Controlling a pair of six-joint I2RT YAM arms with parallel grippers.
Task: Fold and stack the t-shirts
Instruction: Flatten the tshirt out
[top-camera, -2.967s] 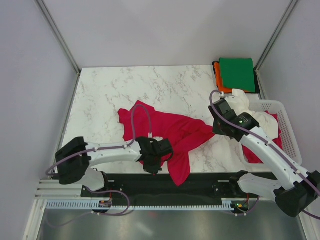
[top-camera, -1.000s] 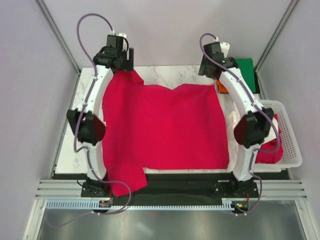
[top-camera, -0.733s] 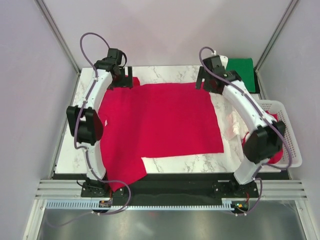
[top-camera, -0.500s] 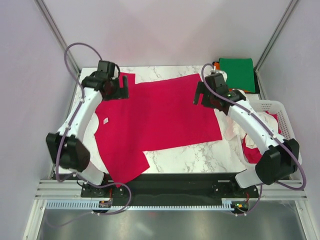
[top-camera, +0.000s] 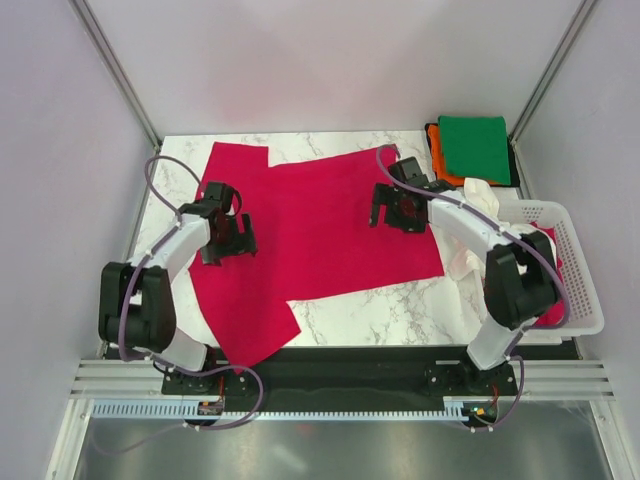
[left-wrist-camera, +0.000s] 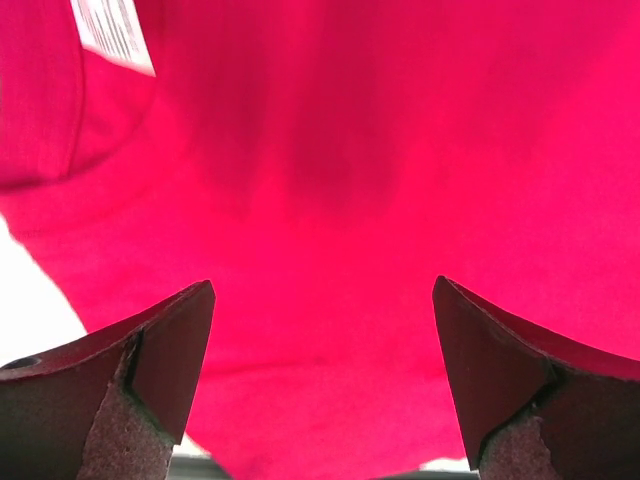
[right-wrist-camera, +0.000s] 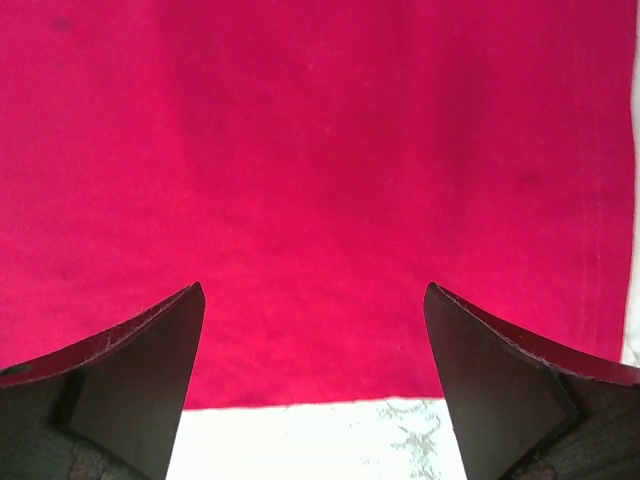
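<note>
A large crimson-red t-shirt (top-camera: 320, 240) lies spread flat across the marble table (top-camera: 380, 315), one sleeve reaching the near edge. My left gripper (top-camera: 228, 240) hovers open over its left part; the left wrist view shows red cloth (left-wrist-camera: 330, 200) and a white label (left-wrist-camera: 112, 32) beyond the empty fingers. My right gripper (top-camera: 398, 210) stands open above the shirt's right part; its wrist view shows the shirt's hem (right-wrist-camera: 310, 395) against bare marble. A folded green t-shirt (top-camera: 474, 147) lies on a folded orange one (top-camera: 441, 160) at the back right. A white t-shirt (top-camera: 490, 205) drapes over the basket's rim.
A white slotted basket (top-camera: 580, 265) stands at the right edge with more red cloth (top-camera: 545, 300) inside. White cloth (top-camera: 462, 262) hangs down between the basket and the spread shirt. Grey walls enclose the table.
Both arms let go of the red shirt's far corners and drew back toward the near side. The shirt settled flat on the table, shifted slightly toward the back.
</note>
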